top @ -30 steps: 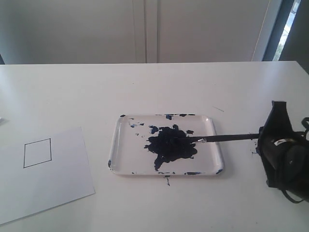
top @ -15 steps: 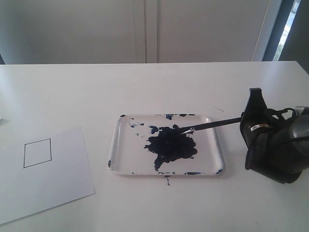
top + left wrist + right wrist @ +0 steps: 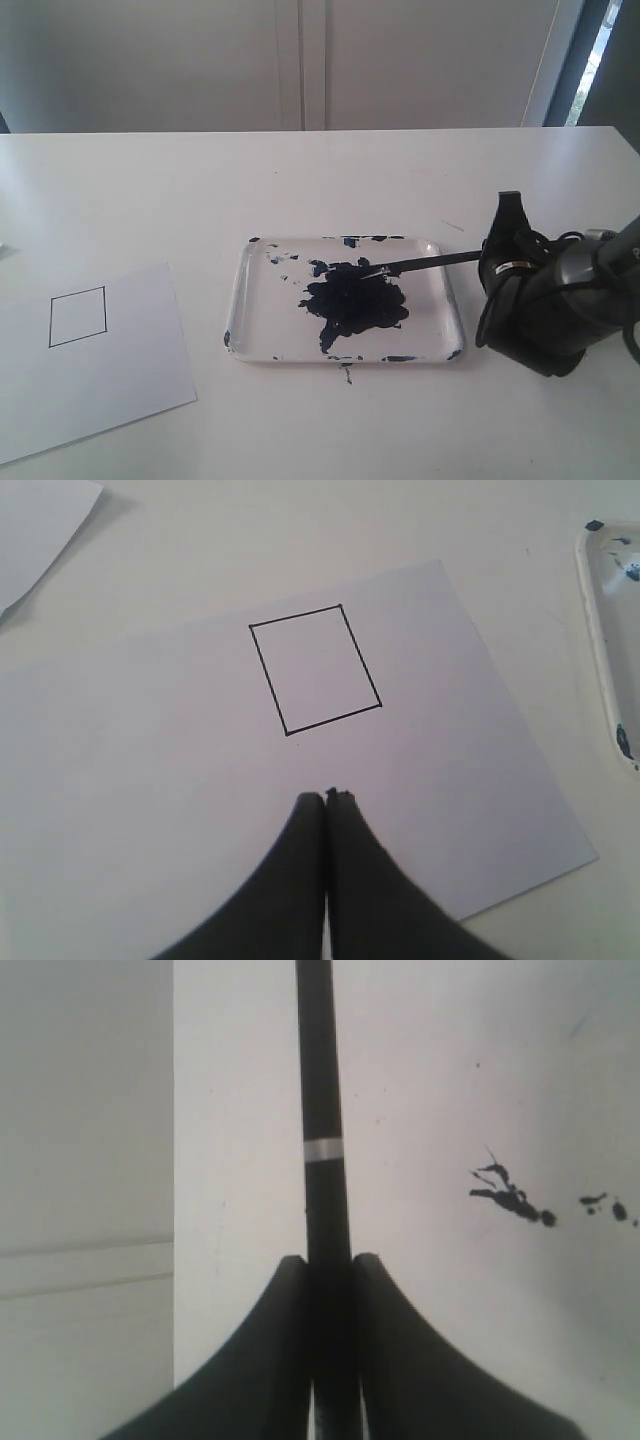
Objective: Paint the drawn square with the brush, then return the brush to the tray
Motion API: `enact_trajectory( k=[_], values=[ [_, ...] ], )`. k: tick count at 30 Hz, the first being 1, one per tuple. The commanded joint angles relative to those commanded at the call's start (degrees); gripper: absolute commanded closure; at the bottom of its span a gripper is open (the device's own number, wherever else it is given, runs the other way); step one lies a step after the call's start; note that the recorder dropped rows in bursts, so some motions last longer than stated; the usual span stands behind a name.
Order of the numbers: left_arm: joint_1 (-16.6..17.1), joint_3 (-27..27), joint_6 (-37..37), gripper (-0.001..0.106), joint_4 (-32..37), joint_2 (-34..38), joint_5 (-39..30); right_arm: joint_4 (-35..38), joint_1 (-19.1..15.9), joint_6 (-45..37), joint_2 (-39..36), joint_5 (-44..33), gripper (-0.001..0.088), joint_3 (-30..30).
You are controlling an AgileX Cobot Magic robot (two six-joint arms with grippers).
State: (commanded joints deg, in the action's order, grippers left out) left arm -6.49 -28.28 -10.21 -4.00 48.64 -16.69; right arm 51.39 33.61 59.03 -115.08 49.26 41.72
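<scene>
The clear tray (image 3: pixel 440 300) lies mid-table with a dark blue-black paint blob (image 3: pixel 350 298) in its middle. The thin black brush (image 3: pixel 430 262) slants from the blob's upper edge over the tray's right rim, handle end raised. My right gripper (image 3: pixel 487 258) is shut on that handle just right of the tray; the wrist view shows the brush (image 3: pixel 320 1110) pinched between the right gripper's (image 3: pixel 328 1260) fingers. The drawn square (image 3: pixel 77 316) is blank on its white paper sheet (image 3: pixel 130 390) at the left. My left gripper (image 3: pixel 326 798) hovers shut and empty over the paper, near the drawn square (image 3: pixel 315 668).
Paint flecks mark the tray's rim and the table just below it (image 3: pixel 346 372). Dark splatters (image 3: pixel 515 1200) stain the table by the right gripper. A second white sheet's corner (image 3: pixel 35 525) lies beyond the paper. The tray's edge (image 3: pixel 600 630) lies right of the paper.
My right gripper has moved left toward the tray and come down a little with the brush. The bristle tip has shifted from the blob's right side to its upper edge.
</scene>
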Motion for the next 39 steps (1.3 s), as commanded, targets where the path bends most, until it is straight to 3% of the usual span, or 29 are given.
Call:
enact_trajectory(
  k=[8,18,27,39],
  values=[
    [0.0,0.0,0.1,0.105,-0.2,0.0,0.0,0.8,0.0,0.0,-0.1,-2.3,0.0857,0.1],
    [0.0,-0.5,1.4,0.105,-0.2,0.0,-0.7,-0.1,0.8,0.0,0.3,-1.3,0.0583,-0.1],
    [0.0,-0.5,1.4,0.105,-0.3,0.0,-1.0,0.6,2.3,0.1,3.4,1.1,0.0579,-1.9],
    [0.0,-0.5,1.4,0.105,-0.4,0.0,-1.3,0.2,2.4,0.1,10.6,-0.2,0.0579,-10.9]
  ],
)
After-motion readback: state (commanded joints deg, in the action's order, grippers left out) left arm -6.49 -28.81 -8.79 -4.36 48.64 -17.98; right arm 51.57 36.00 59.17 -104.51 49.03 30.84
